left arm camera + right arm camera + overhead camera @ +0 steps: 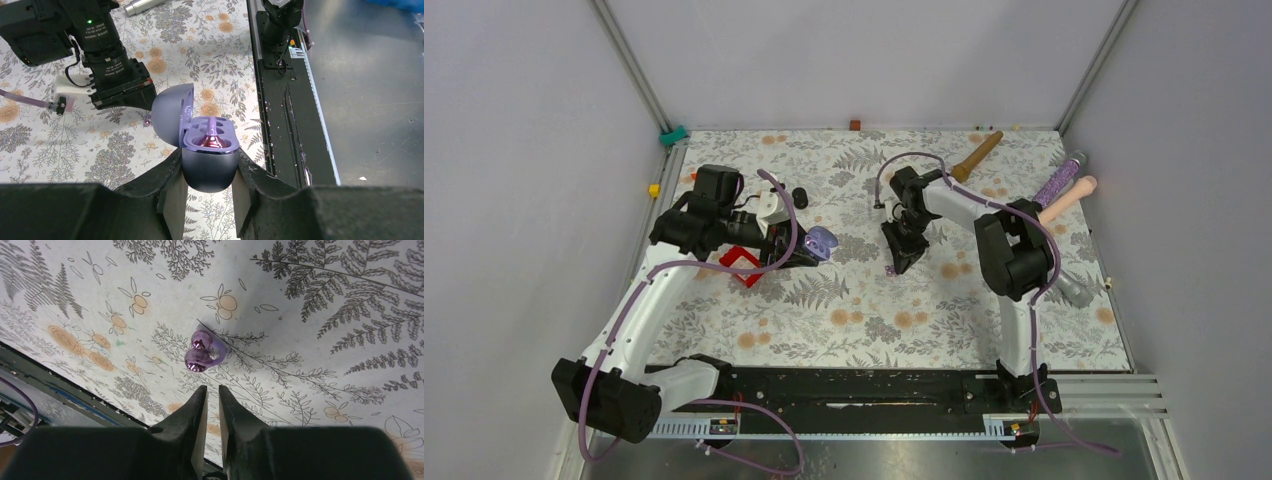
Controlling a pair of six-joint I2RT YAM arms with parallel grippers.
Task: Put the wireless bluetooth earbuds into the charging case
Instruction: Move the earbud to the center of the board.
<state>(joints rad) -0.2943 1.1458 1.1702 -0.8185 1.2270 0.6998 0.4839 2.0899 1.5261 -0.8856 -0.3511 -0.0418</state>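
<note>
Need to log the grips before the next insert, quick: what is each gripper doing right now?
Left gripper: closed on the open purple charging case.
Right gripper: jaws nearly shut, holding nothing; purple earbud lies on the table just beyond the tips.

Purple earbud on floral mat, just beyond near-closed, empty pincer.

The worktop is covered by a pale cloth printed with grey ferns and orange flowers. Plain white walls close it in on the left, the back and the right, with slim metal posts rising at the two back corners. Along the near edge runs a black rail, and beyond it a bare grey metal surface. The light is soft and even, casting only faint shadows.
</note>
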